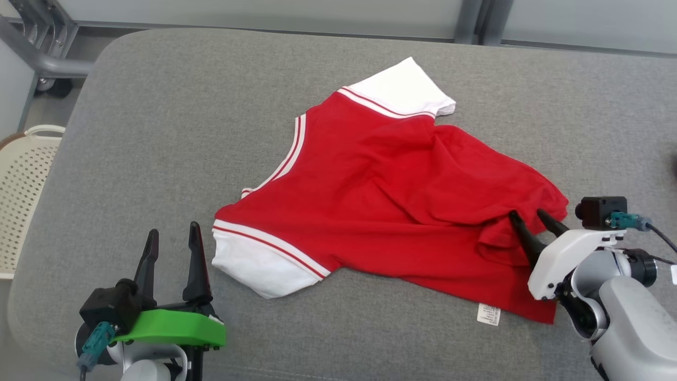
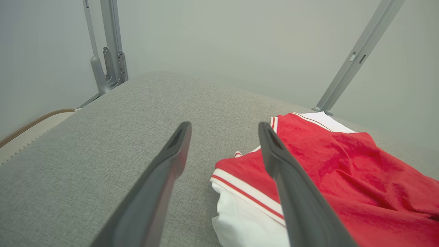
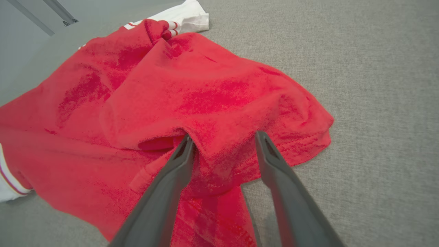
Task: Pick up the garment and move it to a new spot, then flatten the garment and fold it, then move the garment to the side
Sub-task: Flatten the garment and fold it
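The garment is a red shirt with white sleeves, lying rumpled on the grey padded table. My left gripper stands open at the lower left, just left of the near white sleeve, touching nothing. The left wrist view has that sleeve beside the open left gripper. My right gripper is at the shirt's right hem. In the right wrist view its fingers are apart, straddling a raised fold of the red garment, with the right gripper not clamped on it.
A white perforated basket stands off the table's left edge. Grey metal frame legs rise behind the far left corner. A white label hangs at the shirt's near hem. Bare table lies left of and behind the shirt.
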Tool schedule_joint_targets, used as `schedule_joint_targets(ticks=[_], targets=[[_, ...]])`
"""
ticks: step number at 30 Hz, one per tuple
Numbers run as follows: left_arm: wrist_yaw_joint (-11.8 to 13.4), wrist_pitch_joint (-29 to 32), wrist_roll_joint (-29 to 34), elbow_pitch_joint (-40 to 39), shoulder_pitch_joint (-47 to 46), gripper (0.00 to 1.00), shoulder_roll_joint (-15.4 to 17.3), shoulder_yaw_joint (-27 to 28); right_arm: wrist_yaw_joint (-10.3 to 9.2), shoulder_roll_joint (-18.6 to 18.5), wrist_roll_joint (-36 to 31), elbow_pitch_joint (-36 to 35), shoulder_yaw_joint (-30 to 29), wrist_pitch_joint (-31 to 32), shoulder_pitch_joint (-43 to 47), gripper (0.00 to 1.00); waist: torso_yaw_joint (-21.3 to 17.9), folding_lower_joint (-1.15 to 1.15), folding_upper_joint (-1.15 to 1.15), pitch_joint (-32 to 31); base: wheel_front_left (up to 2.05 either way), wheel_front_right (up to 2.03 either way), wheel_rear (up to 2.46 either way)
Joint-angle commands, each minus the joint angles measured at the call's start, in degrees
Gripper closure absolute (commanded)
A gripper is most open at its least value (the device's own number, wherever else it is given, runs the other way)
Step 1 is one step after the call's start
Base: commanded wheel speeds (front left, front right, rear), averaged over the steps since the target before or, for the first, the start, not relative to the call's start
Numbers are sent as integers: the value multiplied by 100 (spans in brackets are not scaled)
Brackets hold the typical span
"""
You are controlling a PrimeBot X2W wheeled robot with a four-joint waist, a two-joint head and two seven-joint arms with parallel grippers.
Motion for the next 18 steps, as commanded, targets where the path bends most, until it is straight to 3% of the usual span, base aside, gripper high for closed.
schedule_joint_targets(ticks=[1,2,18], targets=[[-8,-14,18,-27,38,0,-2,-35,0,-113,-36,211,-55,6,-172,87,227,0,0,139,0,0,0],[-8,-13,7,-44,23,0,-7,-53,0,-152,-81,346,-79,-21,-273,100,278,0,0,164,0,0,0],[172,-14,-295,-305,-193,0,-33,-482,-1,-977,-804,1327,-49,-330,-2160,100,554,0,0,592,0,0,0]])
